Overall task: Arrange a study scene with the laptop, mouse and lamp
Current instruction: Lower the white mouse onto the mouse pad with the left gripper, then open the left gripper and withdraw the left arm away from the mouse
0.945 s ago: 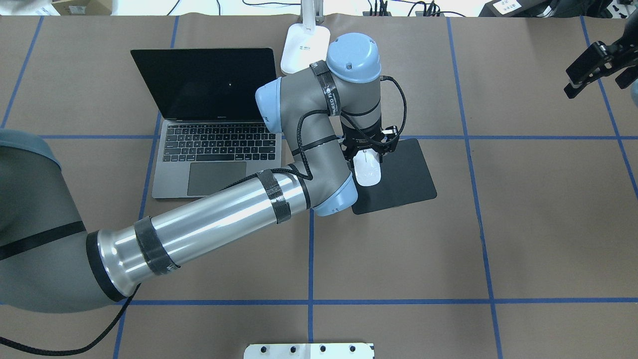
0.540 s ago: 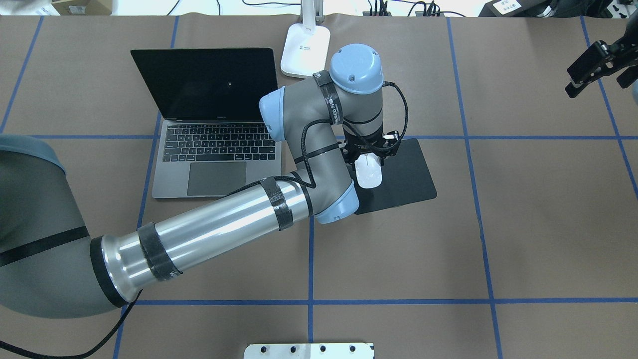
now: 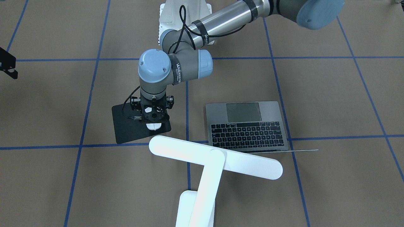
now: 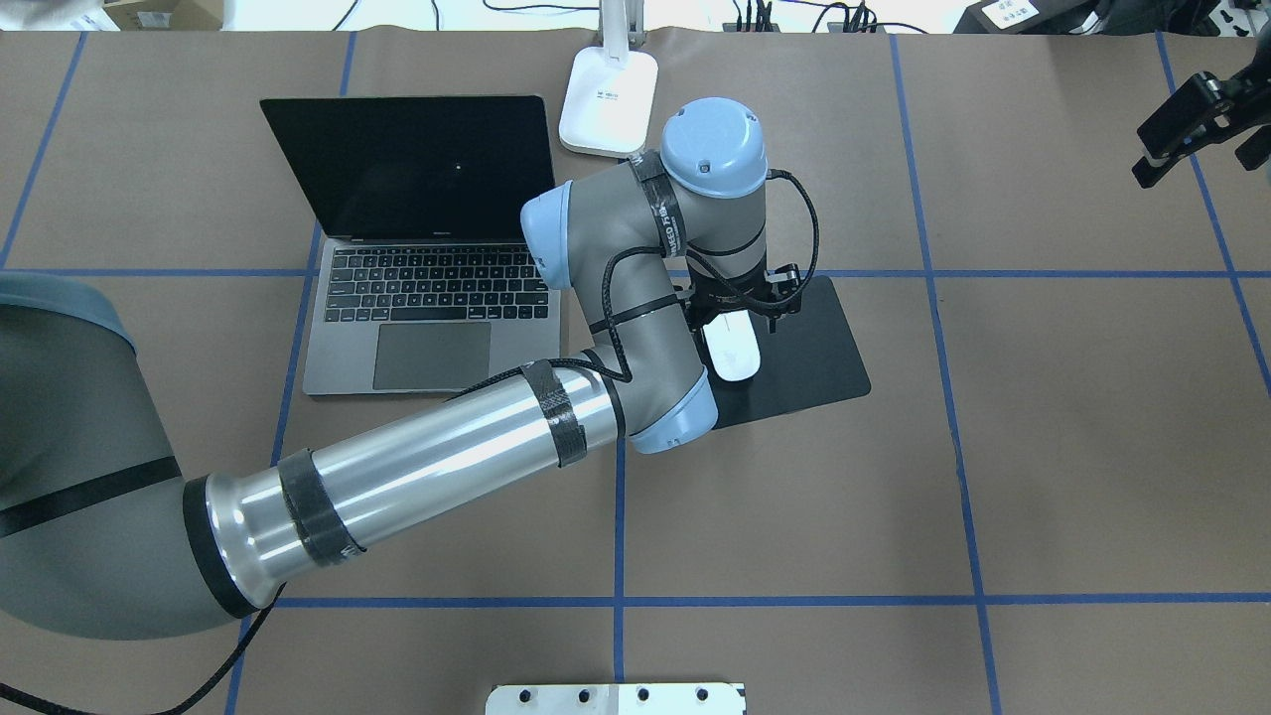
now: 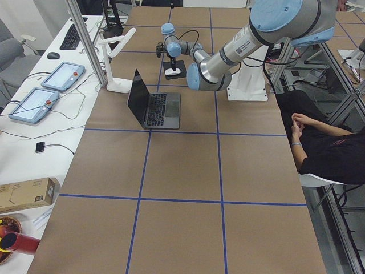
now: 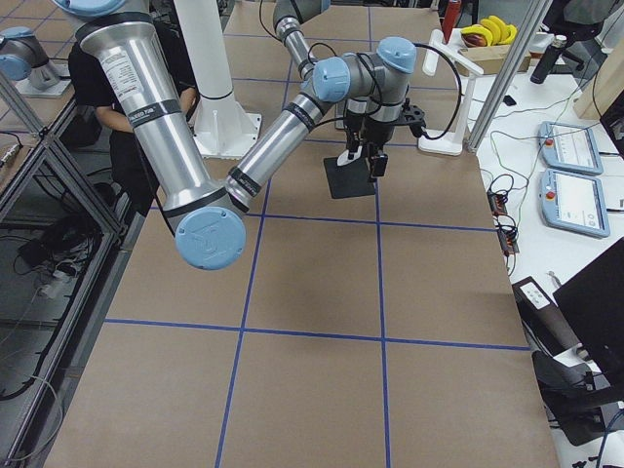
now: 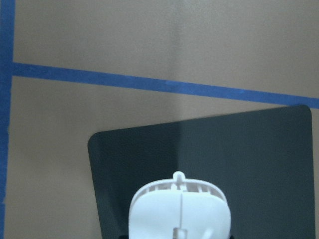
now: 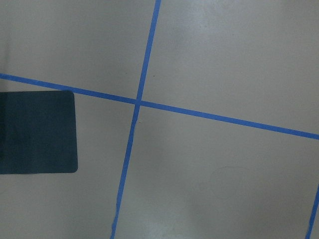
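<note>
Creeps a little across the black mat (image 4: 809, 343) compared with a moment ago, left gripper (image 3: 153, 122) opening above the mouse (image 4: 735, 350) over the mat's middle. Probably means letting go. Laptop (image 4: 427, 298) open beside the mat, lamp (image 3: 214, 160) beyond it.

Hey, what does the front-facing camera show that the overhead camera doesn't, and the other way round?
Only the front-facing view shows the lamp head, a long white bar crossing its arm. Only the overhead view shows the face of the laptop screen, which is dark; the front-facing view catches the lid edge-on. Both show the keyboard and trackpad, the black mat, and the white mouse on it with the left gripper at its far end.
</note>
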